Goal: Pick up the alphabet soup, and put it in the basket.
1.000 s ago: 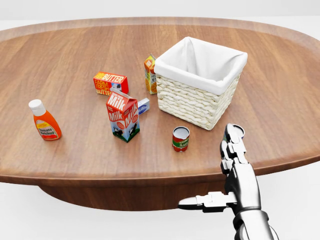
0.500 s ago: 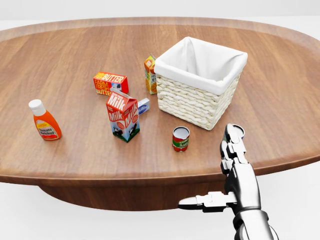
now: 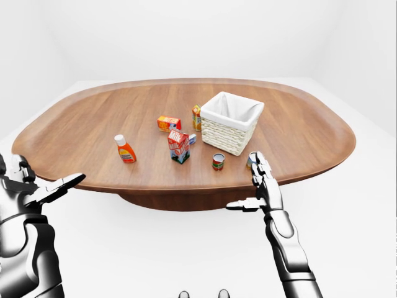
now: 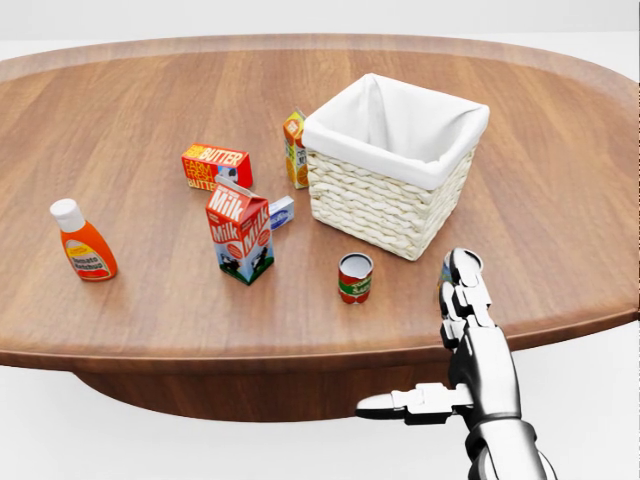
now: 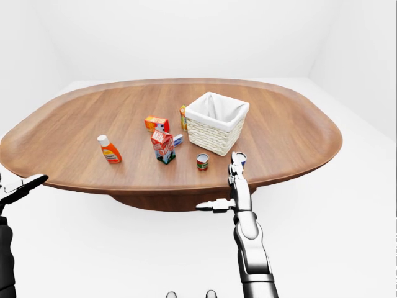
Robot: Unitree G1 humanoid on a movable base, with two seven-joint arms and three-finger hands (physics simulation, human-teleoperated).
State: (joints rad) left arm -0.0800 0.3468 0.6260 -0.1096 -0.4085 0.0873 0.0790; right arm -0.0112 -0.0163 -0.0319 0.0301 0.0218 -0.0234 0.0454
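The view slides slightly as my base shifts; my right hand (image 4: 462, 300) hangs spread and empty near the alphabet soup (image 4: 354, 277), standing on the tabletop (image 4: 150, 320) just beside the basket (image 4: 390, 165).

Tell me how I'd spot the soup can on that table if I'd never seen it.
Find the white-lined wicker basket on the wooden table. Just right of its lower corner in the head view, apart from it, stands the small soup can, partly hidden behind the robot's right hand. It is the only blue cylinder there; its neighbours are another can, cartons, boxes and a bottle.
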